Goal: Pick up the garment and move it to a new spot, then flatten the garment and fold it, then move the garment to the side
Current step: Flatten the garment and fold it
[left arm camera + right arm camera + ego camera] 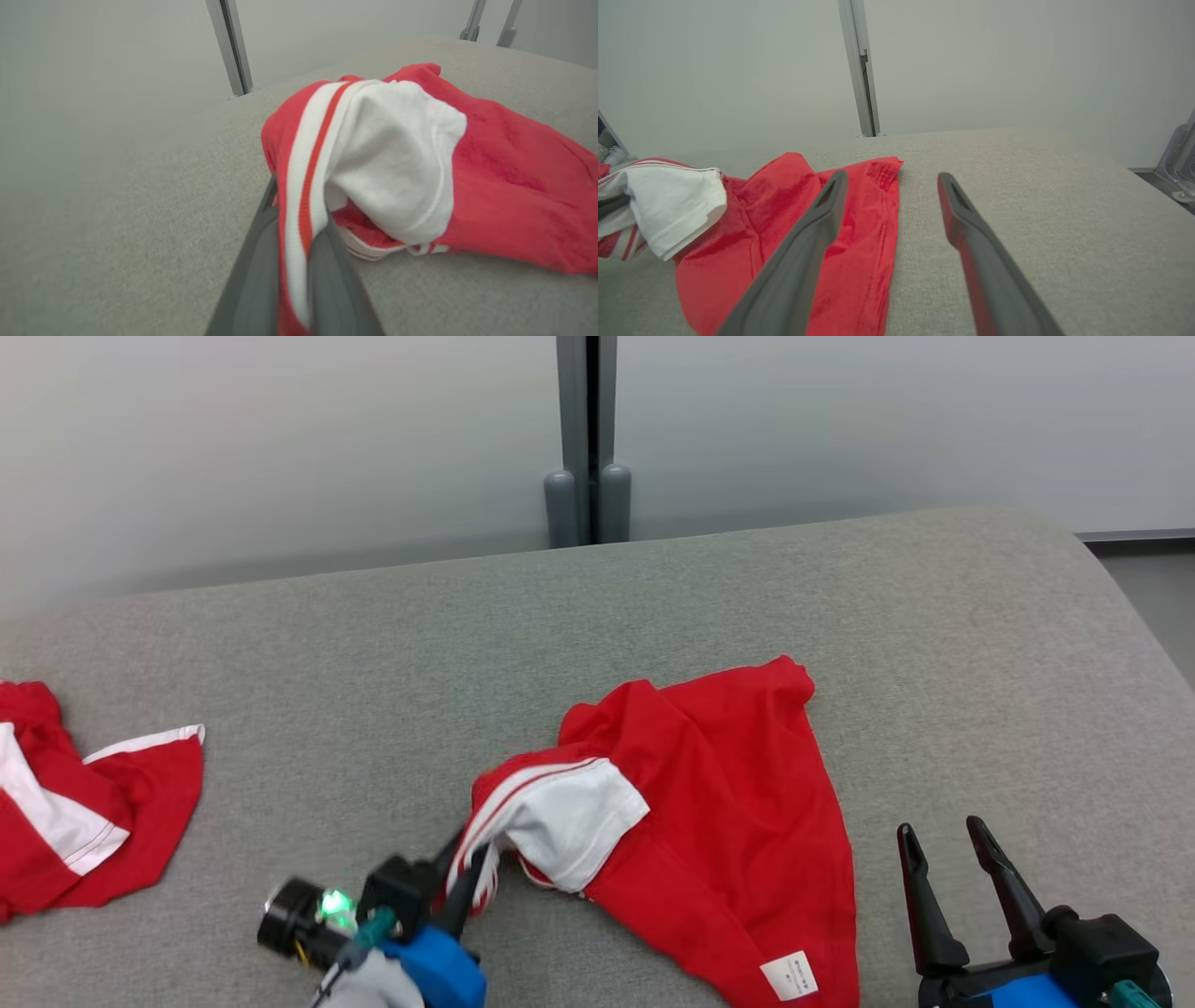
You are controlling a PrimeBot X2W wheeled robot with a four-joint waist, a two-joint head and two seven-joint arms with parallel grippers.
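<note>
1. Your left gripper (pixel 470 873) is pinching the garment's (pixel 738 803) red-and-white striped band (pixel 303 186) near the cushion's (pixel 373 635) front edge. The band runs between its two fingers (pixel 259 280).
2. The garment lies crumpled around the middle of the cushion, toward the front. It is red, with a white sleeve (pixel 574 821) bunched at its left end and a white label (pixel 789 976) near its front edge.
3. Your right gripper (pixel 941 835) stands spread just right of the garment, toward the front right corner.
4. A second garment (pixel 84 803), also red and white, lies at the cushion's left edge, well apart.
</note>
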